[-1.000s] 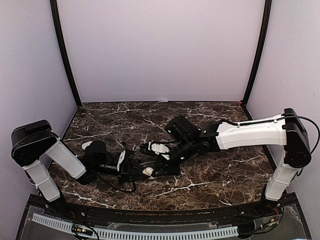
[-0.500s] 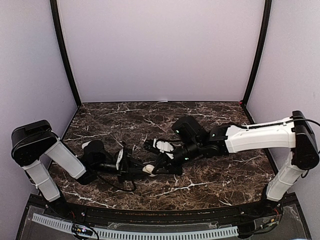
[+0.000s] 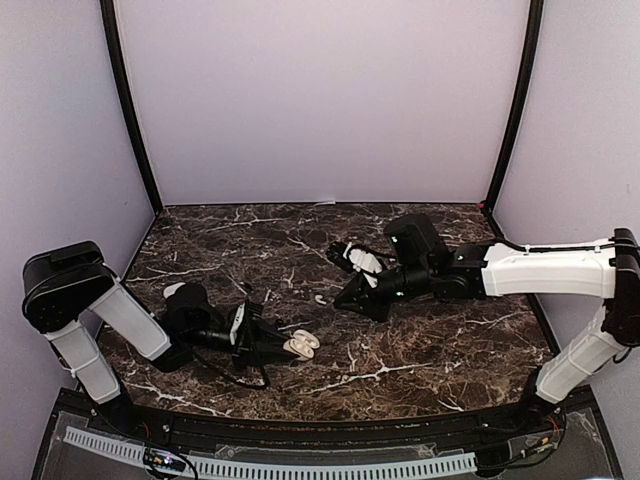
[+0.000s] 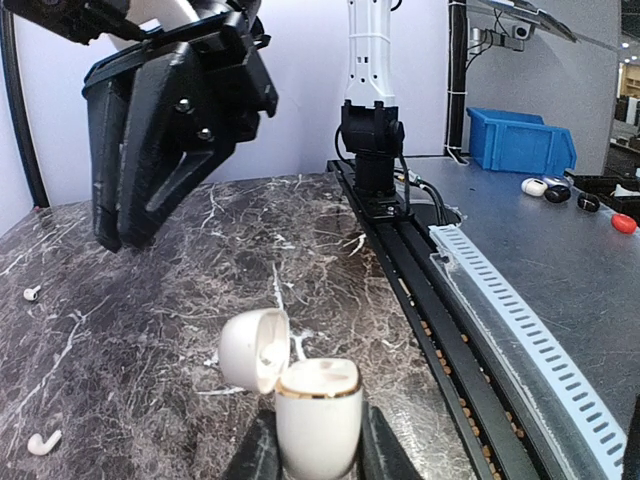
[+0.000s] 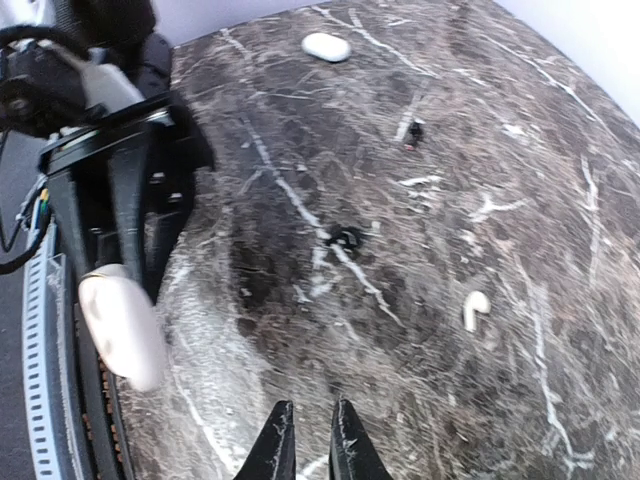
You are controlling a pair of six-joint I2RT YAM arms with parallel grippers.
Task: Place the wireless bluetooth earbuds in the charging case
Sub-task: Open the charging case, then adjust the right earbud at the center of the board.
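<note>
Though loose, earbud apart from right jaws.

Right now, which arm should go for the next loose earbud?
Right. The left hand is shut on the open charging case, so it is busy. The right hand looks empty, jaws almost closed, and hovers near a loose earbud.

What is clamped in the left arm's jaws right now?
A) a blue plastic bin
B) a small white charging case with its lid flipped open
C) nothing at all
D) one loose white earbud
B: the left wrist view shows the small white plastic charging case pinched between the left arm's jaws, lid hinged open, while a tiny white earbud lies loose on the dark marble table.
</note>
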